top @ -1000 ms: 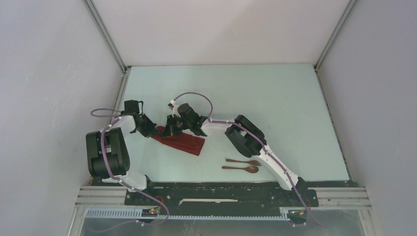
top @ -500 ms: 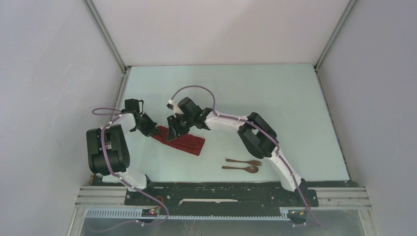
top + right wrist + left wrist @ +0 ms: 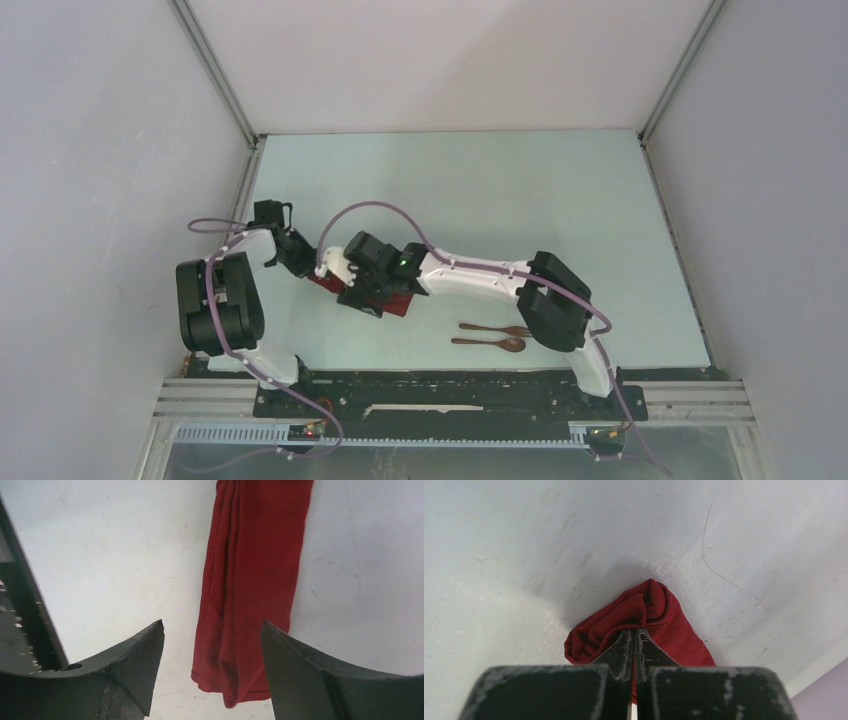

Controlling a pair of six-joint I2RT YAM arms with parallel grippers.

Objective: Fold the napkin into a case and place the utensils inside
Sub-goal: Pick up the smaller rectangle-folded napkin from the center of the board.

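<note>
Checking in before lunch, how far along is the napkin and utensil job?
Done: the napkin is folded into a narrow strip. In hand: left gripper pinches one end, right gripper open over the strip. Left: fork and spoon lie outside it.

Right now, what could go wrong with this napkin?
The left tool pinches a bunched end of the napkin; pulling may undo the fold. The open right tool may catch just some layers of the other end. The right elbow sits close to the fork and spoon and could sweep them.
</note>
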